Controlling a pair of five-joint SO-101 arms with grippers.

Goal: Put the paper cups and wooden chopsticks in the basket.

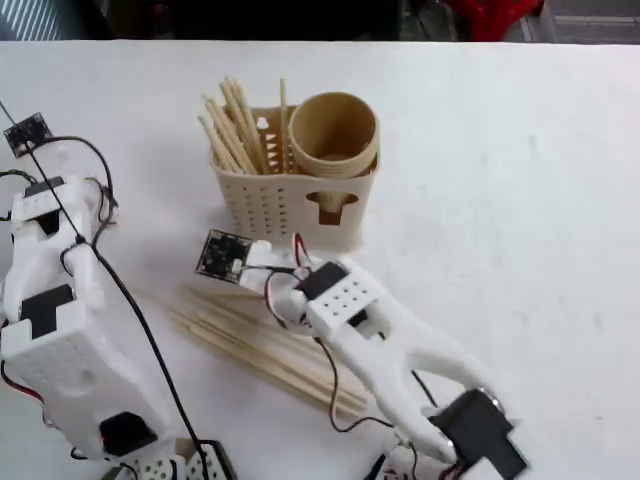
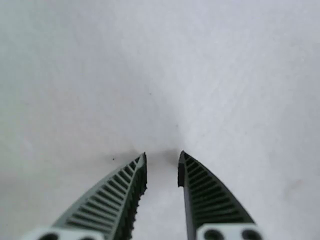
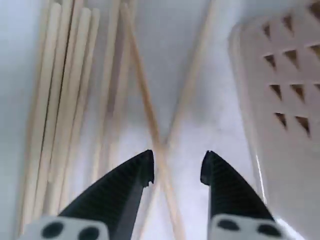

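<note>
Basket (image 1: 290,205): cream perforated plastic, standing upright. Paper cups (image 1: 333,130): tan, nested, upright in one compartment, beside a leaning bundle of wooden chopsticks (image 1: 232,125) in the other. Loose chopsticks (image 1: 255,345): pale sticks lying flat in front of the basket, two crossed.

The high camera looked steeply down on the white counter (image 1: 520,180) from some way above. The left wrist camera sat right behind the left hand (image 2: 162,155) and faced bare counter from very near. The right wrist camera, equally near, looked past the right hand (image 3: 178,156) at pale wooden chopsticks (image 3: 65,100) beside the cream perforated plastic basket (image 3: 255,100). The high view showed these too.
</note>
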